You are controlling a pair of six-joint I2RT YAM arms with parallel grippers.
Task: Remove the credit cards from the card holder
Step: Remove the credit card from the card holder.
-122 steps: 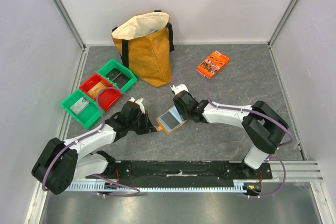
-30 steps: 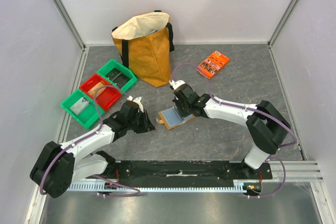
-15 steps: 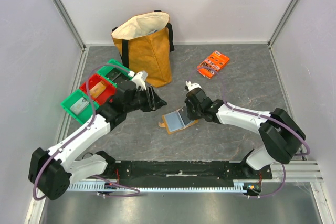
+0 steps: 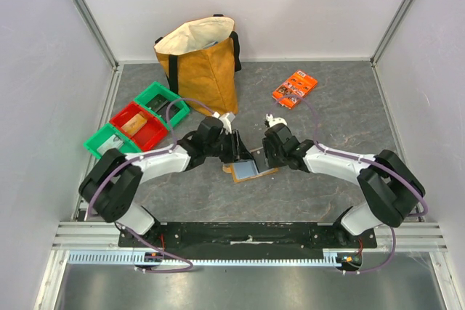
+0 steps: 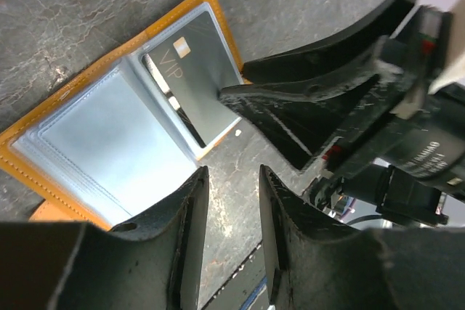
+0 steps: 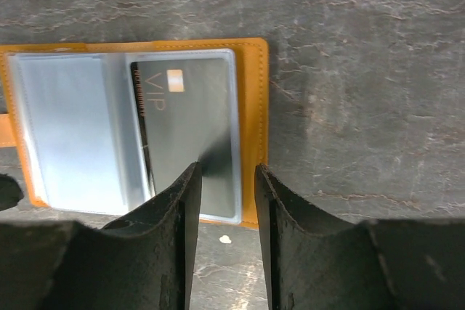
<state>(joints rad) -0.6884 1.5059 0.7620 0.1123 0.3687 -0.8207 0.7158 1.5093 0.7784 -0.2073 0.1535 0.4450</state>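
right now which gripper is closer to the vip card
Right. The right gripper is over the VIP card; the left gripper sits beside the card holder, by its pale pocket.

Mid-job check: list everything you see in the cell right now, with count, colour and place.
card holder: 1, tan-orange with pale blue-grey pockets, open flat at table centre
credit card: 1 visible, dark grey marked "VIP", in the holder's clear pocket; no others can be made out
tote bag: 1, mustard yellow with black handles, upright at the back
packet: 1, bright orange, printed, back right
green bins: 2, at the ends of a row on the left
red bin: 1, between the green ones; contents too small to tell
table: 1, grey stone pattern
left gripper: 1, black, open, at the holder's edge
right gripper: 1, black, open, over the card's edge
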